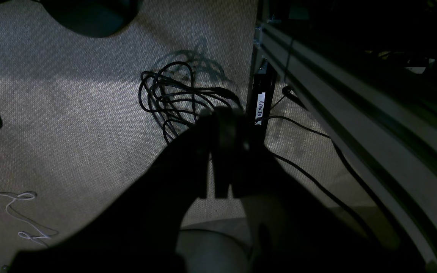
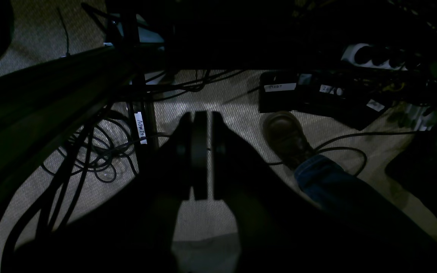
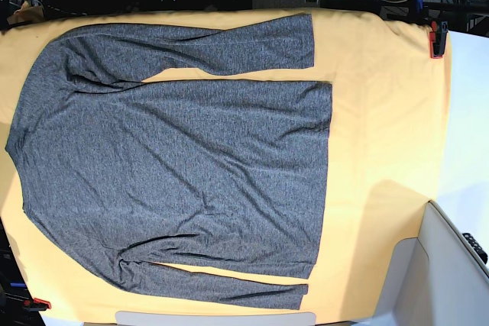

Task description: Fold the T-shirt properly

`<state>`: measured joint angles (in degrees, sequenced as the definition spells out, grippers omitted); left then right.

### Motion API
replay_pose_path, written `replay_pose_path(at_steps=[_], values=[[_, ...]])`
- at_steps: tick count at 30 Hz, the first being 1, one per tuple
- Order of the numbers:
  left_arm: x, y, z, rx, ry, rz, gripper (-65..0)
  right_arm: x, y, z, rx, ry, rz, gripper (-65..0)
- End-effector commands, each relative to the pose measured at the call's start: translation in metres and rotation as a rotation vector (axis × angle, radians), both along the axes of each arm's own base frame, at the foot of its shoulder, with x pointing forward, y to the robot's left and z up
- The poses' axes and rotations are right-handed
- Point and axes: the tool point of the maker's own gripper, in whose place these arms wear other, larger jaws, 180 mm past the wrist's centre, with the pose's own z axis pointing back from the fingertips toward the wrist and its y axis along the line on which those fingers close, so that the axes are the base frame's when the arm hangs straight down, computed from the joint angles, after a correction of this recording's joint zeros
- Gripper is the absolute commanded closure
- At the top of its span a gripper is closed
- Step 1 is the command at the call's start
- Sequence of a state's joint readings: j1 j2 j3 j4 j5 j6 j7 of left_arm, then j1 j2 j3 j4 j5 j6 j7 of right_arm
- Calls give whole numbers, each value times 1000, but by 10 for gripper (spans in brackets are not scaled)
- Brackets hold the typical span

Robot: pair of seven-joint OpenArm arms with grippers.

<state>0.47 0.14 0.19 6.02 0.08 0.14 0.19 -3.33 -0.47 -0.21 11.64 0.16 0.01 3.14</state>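
I see one T-shirt [image 3: 176, 166] flat on one yellow-orange cloth [image 3: 382, 112], two red clamps [image 3: 436, 40], left tool [image 1: 224, 151] and right tool [image 2: 199, 151] both clenched, empty

Table [image 3: 382, 112], yellow cloth [image 3: 374, 150]: we find the shirt [image 3: 176, 166] flat across most of it, nothing on top. We note a bare strip of cloth along its hem side. Red clamps at two corners [image 3: 436, 40], [image 3: 37, 304]. Beside the table frame [image 1: 355, 125], we list coiled cables [image 1: 180, 94] and a shoe [image 2: 285, 136].
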Motion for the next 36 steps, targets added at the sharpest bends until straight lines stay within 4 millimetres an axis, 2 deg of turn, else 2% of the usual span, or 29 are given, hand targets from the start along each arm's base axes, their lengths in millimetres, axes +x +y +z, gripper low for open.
replay_pose_path(at_steps=[1,23,27,31,36], values=[[2,0,0,-2,-7,-2,0,2,0,1,2,-16,5,-2],[1,3,0,3,-5,-2,0,3,0,1,2,-17,5,-2],[-10,3,0,3,8,-2,0,7,0,2,2,-30,5,0],[-10,3,0,3,-1,9,0,9,-4,8,-11,-77,6,0],[-20,11,7,22,-58,12,0,-2,-6,26,-28,-148,55,0]])
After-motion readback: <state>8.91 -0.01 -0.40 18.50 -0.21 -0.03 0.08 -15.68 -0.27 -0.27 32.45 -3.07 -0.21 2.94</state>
